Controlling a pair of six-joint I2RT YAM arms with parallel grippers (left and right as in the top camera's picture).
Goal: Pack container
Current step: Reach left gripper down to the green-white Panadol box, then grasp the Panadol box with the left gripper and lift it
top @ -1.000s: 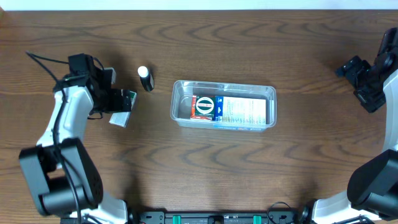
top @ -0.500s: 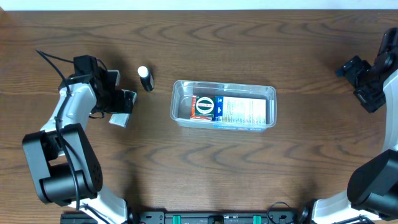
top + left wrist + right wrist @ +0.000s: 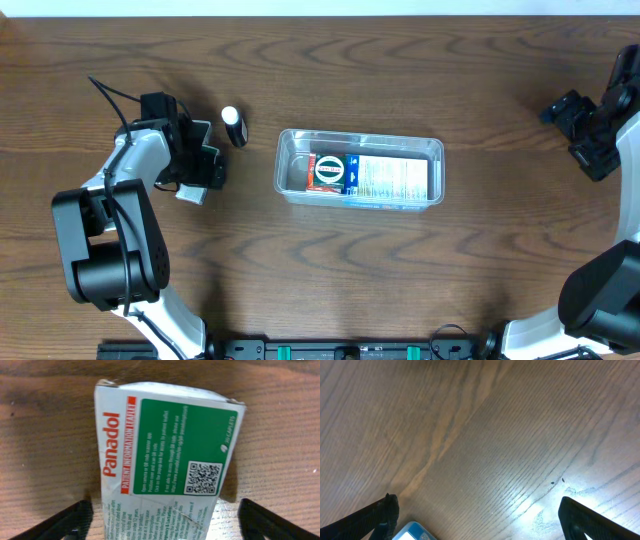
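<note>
The container (image 3: 292,165) sits in the middle of the wooden surface (image 3: 330,60) and already holds two cartons lying flat side by side, a red-and-white one (image 3: 328,172) and a paler printed one (image 3: 390,178). The step in hand looks like picking up the next item. Off the container's left end, the left pincer (image 3: 164,504) hangs over a Panadol box (image 3: 165,450) lying flat, with its jaws spread wide on either side of the carton. A gap shows at each side, so nothing is gripped yet. A small dark bottle with a white cap (image 3: 233,127) lies between that box and the container's far left corner. Well off the container's right end, the right pincer (image 3: 479,510) is fully open and empty above bare wood. Next, the left jaws probably need to close squarely on the carton's long sides, then lift it and carry it to the container, where little free room remains.
</note>
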